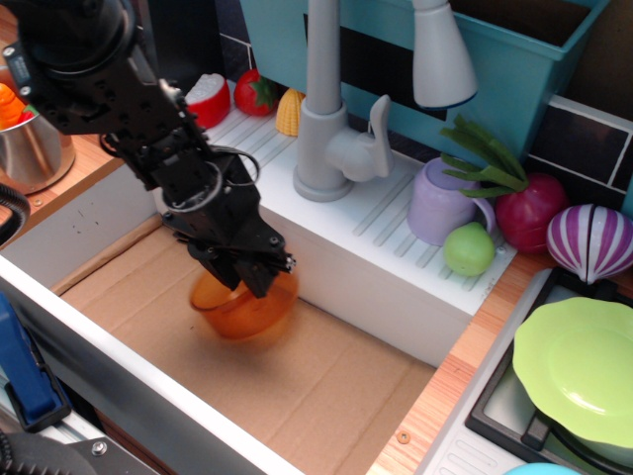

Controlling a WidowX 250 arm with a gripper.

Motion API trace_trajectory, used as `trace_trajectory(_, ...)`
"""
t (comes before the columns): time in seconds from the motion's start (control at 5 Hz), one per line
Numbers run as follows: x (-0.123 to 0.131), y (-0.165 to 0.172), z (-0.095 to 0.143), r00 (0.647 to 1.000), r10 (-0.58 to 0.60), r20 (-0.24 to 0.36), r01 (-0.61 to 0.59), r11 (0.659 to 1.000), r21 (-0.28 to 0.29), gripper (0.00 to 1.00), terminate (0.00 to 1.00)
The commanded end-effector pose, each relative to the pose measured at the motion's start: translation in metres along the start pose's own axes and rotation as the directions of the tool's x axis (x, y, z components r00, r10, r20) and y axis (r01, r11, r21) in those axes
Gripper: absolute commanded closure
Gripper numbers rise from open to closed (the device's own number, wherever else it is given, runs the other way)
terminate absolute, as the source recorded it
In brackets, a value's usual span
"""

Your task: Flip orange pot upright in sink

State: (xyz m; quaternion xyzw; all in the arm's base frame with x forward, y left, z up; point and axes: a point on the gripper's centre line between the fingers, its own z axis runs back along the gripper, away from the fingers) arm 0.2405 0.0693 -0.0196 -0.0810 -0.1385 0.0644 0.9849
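The orange pot (242, 309) is translucent amber and stands nearly upright, mouth up, on the brown cardboard floor of the white sink (326, 386). My black gripper (247, 273) comes down from the upper left and is shut on the pot's far rim, one finger inside the pot and one outside. The arm hides the back part of the rim. I cannot tell whether the pot's base rests on the floor or hangs just above it.
The grey faucet (326, 129) and ridged drainboard (381, 223) stand behind the sink. A lilac mug (440, 203), green fruit (469, 248), red onion (593, 240), steel pot (35, 148), teal bin (514, 59) and green plate (579, 371) surround it.
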Motion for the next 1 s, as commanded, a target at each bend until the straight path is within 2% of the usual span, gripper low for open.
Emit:
trace_trajectory(0.0, 0.008, 0.006, 0.004, 0.999, -0.043, 0.009, 0.043, 0.999, -0.005, 1.00, 0.00)
trace_trajectory(0.2, 0.008, 0.006, 0.008, 0.997, -0.083, -0.013, 0.083, 0.996, 0.036, 1.00, 0.00)
trace_trajectory(0.4, 0.009, 0.004, 0.012, 0.988, -0.139, -0.066, 0.147, 0.980, 0.131, 0.00, 0.00)
trace_trajectory(0.6, 0.010, 0.000, 0.015, 0.981, -0.167, -0.100, 0.185, 0.960, 0.209, 0.00, 0.00)
trace_trajectory(0.8, 0.011, -0.001, 0.015, 0.977, -0.192, -0.094, 0.209, 0.954, 0.217, 0.00, 1.00)
